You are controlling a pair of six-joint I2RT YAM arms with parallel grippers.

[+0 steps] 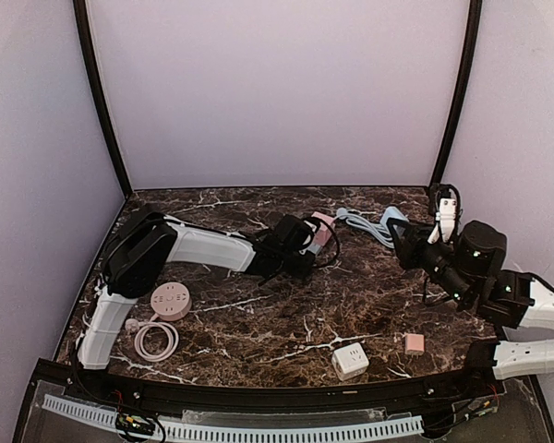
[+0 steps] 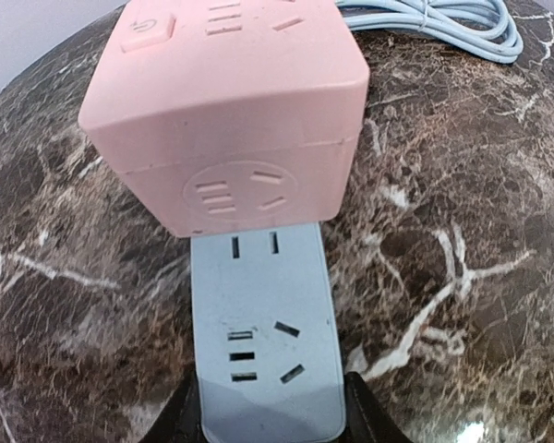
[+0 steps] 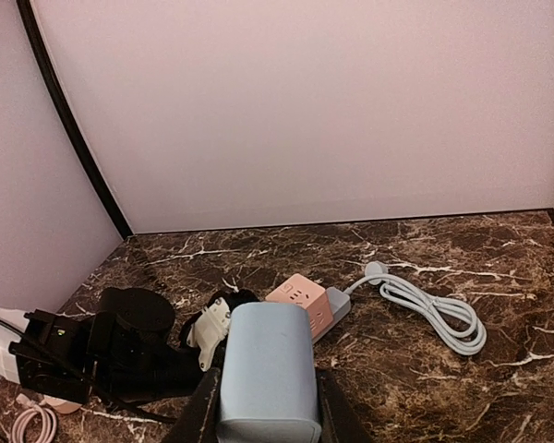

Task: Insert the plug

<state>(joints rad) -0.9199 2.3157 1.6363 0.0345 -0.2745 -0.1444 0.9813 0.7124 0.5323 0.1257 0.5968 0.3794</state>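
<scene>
The right pincer [image 3: 266,408] is pinched on a light blue, round-cornered plastic plug block [image 3: 266,362], one finger flat on each side. It is held up off the dark, white-veined marble table [image 3: 499,268], on the right and well apart from the sockets. The left pincer [image 2: 272,420] is pressed against both long edges of a flat, light blue plastic power strip [image 2: 263,341] lying on the marble. A pink plastic socket cube [image 2: 231,101] sits on the strip's far end, and beyond it lies a coiled pale blue cable [image 2: 443,23].

I judge the block to be light, stiff and hollow. Its smooth, rounded skin could let it twist in the grip if pushed off-axis. The flat opposite sides, where it is held now, look like the best hold. The strip is also light and would probably skate on the polished stone, so it needs pinning while the pins go in.

Only the left wrist view shows the free sockets, a two-slot pair and a three-slot set, bare between the fingers and the cube. The right wrist view shows the block's back but hides its pins. Only the top view takes in the gap between the arms, along with a round pink socket with a coiled cord [image 1: 169,300], a white cube [image 1: 349,360] and a small pink adapter [image 1: 414,343]
</scene>
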